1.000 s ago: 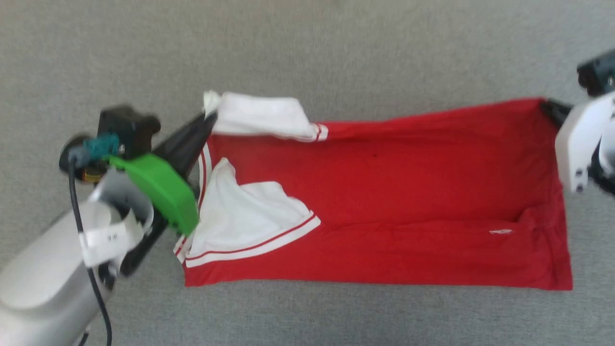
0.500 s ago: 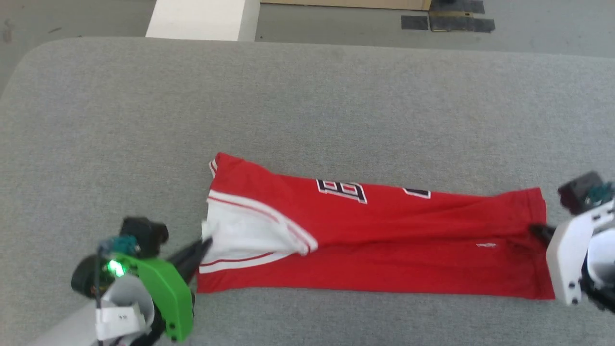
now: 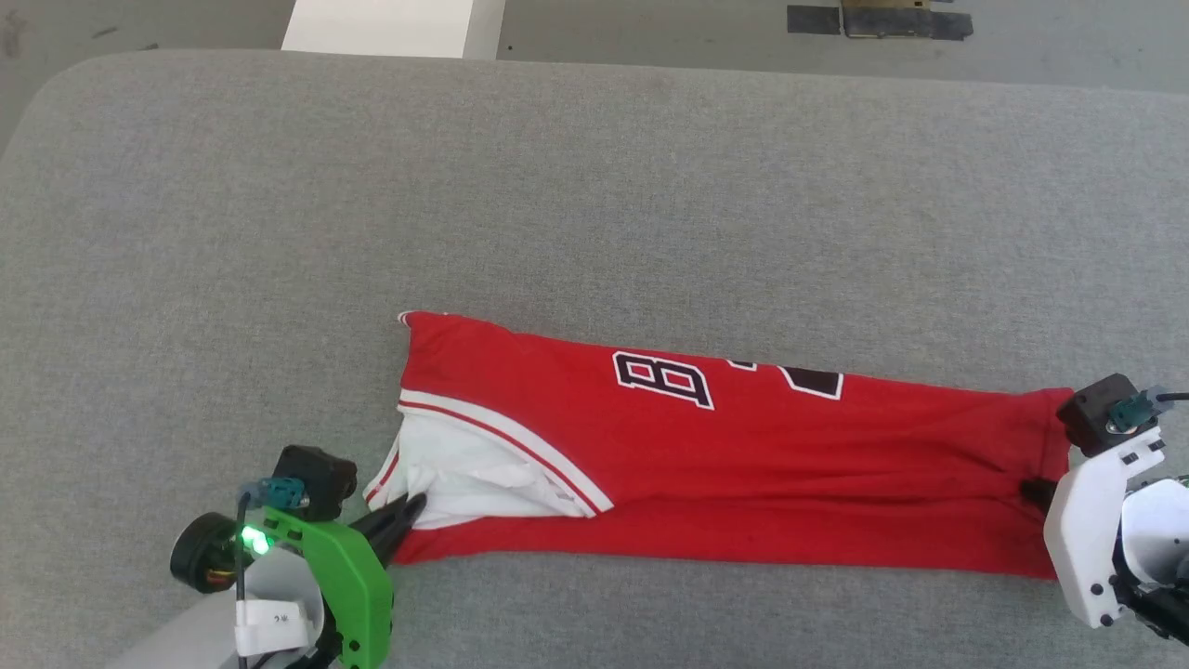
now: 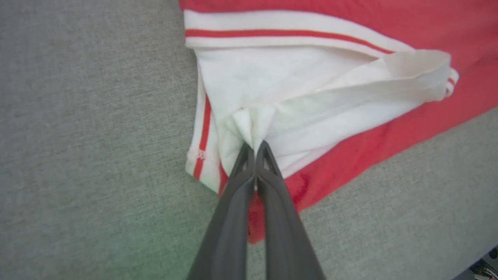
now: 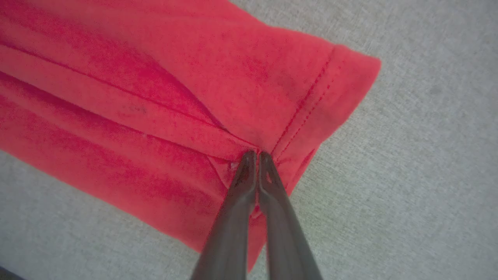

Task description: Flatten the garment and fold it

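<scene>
The garment (image 3: pixel 743 465), a red T-shirt with white sleeves and black lettering, lies folded lengthwise in a long strip across the grey table (image 3: pixel 594 186). My left gripper (image 3: pixel 416 506) is shut on the white sleeve fabric at the strip's left end; the left wrist view shows the garment (image 4: pixel 311 89) bunched white cloth pinched between the tips of this gripper (image 4: pixel 255 146). My right gripper (image 3: pixel 1029 488) is shut on the red hem at the right end. In the right wrist view the gripper (image 5: pixel 255 155) pinches the hem of the garment (image 5: pixel 175 97) beside a fold.
The grey table's far edge runs along the top of the head view, with floor beyond it, a white block (image 3: pixel 395 26) and dark tape marks (image 3: pixel 878 19). Bare grey cloth surface lies all around the garment.
The head camera has pulled back, so more of the table now shows. Both grippers have carried the garment's held edge toward me, folding it into a narrower strip with the lettering on top.
</scene>
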